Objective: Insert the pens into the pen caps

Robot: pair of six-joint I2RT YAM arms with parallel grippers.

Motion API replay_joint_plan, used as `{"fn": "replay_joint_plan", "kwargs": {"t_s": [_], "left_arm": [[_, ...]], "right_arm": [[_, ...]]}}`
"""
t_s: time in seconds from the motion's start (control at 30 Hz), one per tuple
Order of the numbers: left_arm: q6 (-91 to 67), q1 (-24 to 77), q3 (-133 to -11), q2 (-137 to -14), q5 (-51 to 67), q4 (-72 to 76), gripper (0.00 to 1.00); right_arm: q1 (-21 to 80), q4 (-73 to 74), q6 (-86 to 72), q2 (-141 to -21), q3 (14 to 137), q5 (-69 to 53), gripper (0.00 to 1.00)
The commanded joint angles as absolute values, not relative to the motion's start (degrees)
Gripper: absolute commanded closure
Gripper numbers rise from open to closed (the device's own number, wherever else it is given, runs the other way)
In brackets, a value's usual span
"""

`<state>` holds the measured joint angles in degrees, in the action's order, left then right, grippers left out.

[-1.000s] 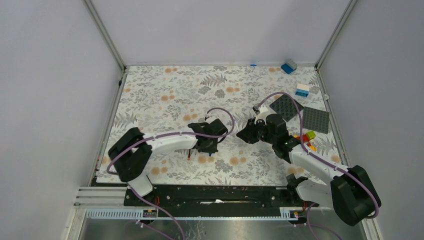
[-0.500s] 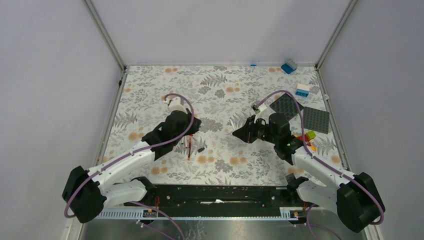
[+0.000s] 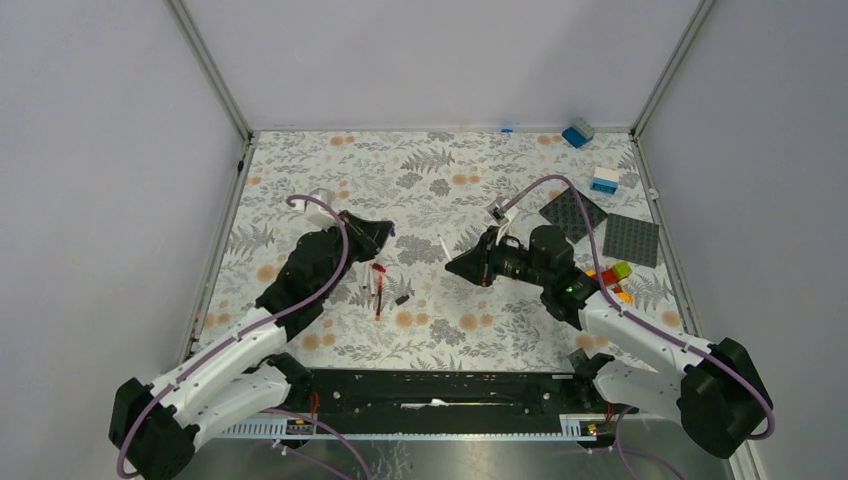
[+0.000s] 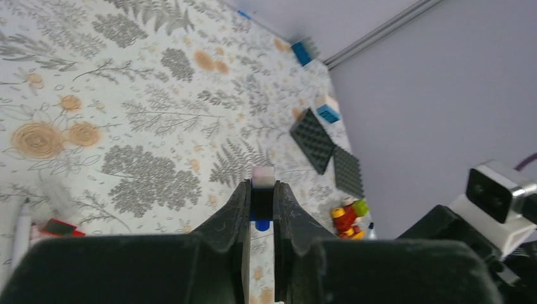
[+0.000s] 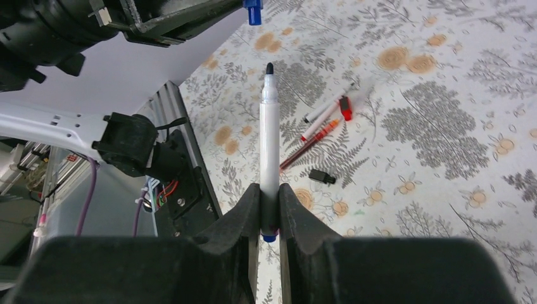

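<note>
My left gripper (image 3: 383, 233) is raised above the mat and shut on a small blue pen cap (image 4: 262, 221). The cap also shows at the top of the right wrist view (image 5: 253, 11). My right gripper (image 3: 455, 266) is shut on a white pen (image 5: 270, 136) with a dark tip and a blue rear end. The pen points at the cap with a short gap between them. A red pen and white pens (image 3: 378, 288) lie on the mat below, with a red cap (image 5: 345, 107) and a black cap (image 5: 322, 177) beside them.
Two dark grey baseplates (image 3: 573, 213) (image 3: 631, 240) lie at the right. Stacked coloured bricks (image 3: 610, 275) sit near them. A blue brick (image 3: 577, 133) and a white-blue brick (image 3: 604, 180) lie at the far right. The black rail (image 3: 430, 390) runs along the near edge.
My left arm has swung left off the lying pens and lifted, turning its gripper toward the right gripper. My right gripper has moved left with the pen.
</note>
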<state>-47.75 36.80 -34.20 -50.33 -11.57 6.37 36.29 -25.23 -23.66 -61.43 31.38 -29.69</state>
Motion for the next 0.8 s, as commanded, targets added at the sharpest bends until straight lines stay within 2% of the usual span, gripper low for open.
{"fn": "replay_joint_plan", "kwargs": {"t_s": [0.0,0.3,0.77], "left_arm": [[-50.21,35.80,-31.74,-45.71,-7.46,16.33,1.00],[-54.28,35.51,-28.77,-40.93,-0.39,25.04,1.00],[-56.86,35.51,-27.17,-44.51,6.97,33.78,1.00]], "right_arm": [[38.86,-30.37,-24.58,-60.42,34.44,-30.79,1.00],[41.56,-28.33,-24.26,-60.26,37.65,-34.57,1.00],[43.90,-25.30,-21.93,-63.69,40.55,-35.76,1.00]]}}
